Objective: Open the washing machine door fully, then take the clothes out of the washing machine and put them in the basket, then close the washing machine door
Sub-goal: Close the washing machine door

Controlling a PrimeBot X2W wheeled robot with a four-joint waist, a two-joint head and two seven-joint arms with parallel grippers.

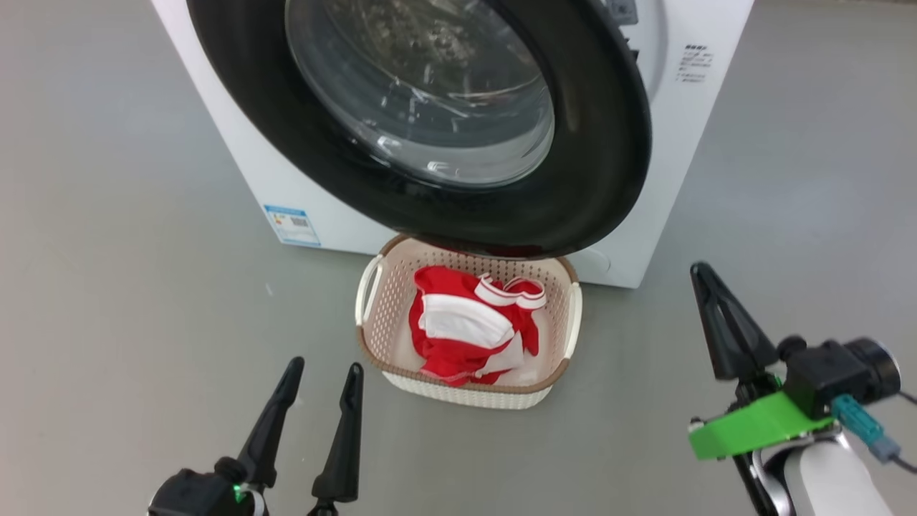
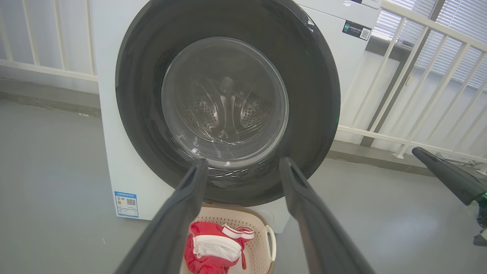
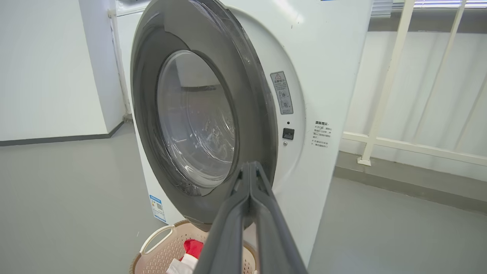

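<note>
Nearest, the left gripper (image 1: 324, 367) is held low with its fingers spread wide and nothing between them. The right gripper (image 1: 703, 279) is held at the right, its fingers pressed together on nothing. Just beyond, on the floor (image 1: 143, 287), the basket (image 1: 466, 393) is set close before the washing machine (image 1: 716, 29), and the clothes (image 1: 466, 330) are heaped inside it. Behind and above, the washing machine door (image 1: 587, 143) is seen ajar, its latch edge standing off the front panel in the right wrist view. Unloading is judged done, and closing the door is the step in hand. A push on the door's free edge toward the panel is called for, until the latch is caught.
</note>
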